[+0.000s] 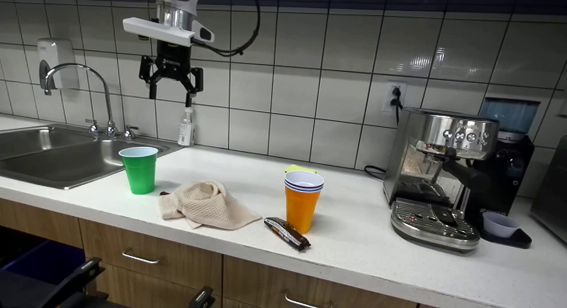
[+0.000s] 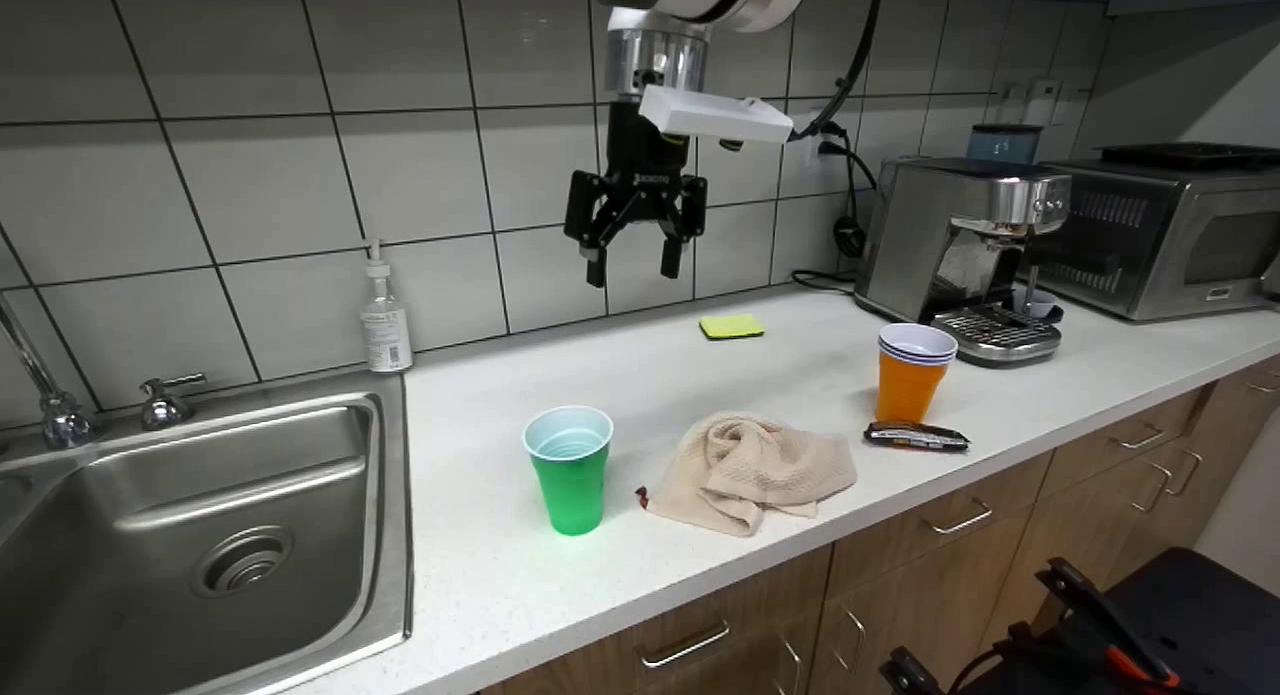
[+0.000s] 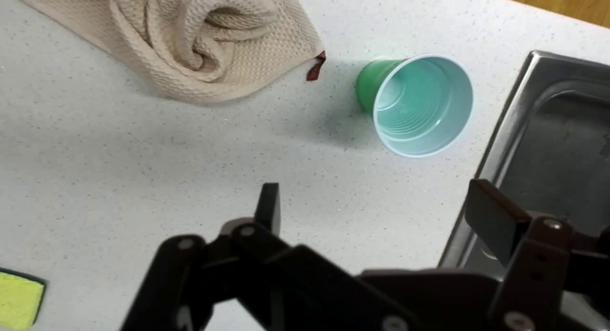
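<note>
- here's one claw (image 2: 634, 265), spread wide, hanging above the white counter (image 2: 480, 455)
- down below, one green cup (image 2: 570, 485), standing upright between one sink (image 2: 392, 535) and one crumpled beige towel (image 2: 750, 470)
- past the towel, one stack of orange cups (image 2: 907, 390), nested too tightly to count, with one wrapped bar (image 2: 916, 436) right beside its base
- farther back, one yellow sponge (image 2: 732, 326), lying flat
- one soap bottle (image 2: 386, 330) stands at the sink's corner, and one coffee machine (image 2: 925, 240) stands beyond the cups
</note>
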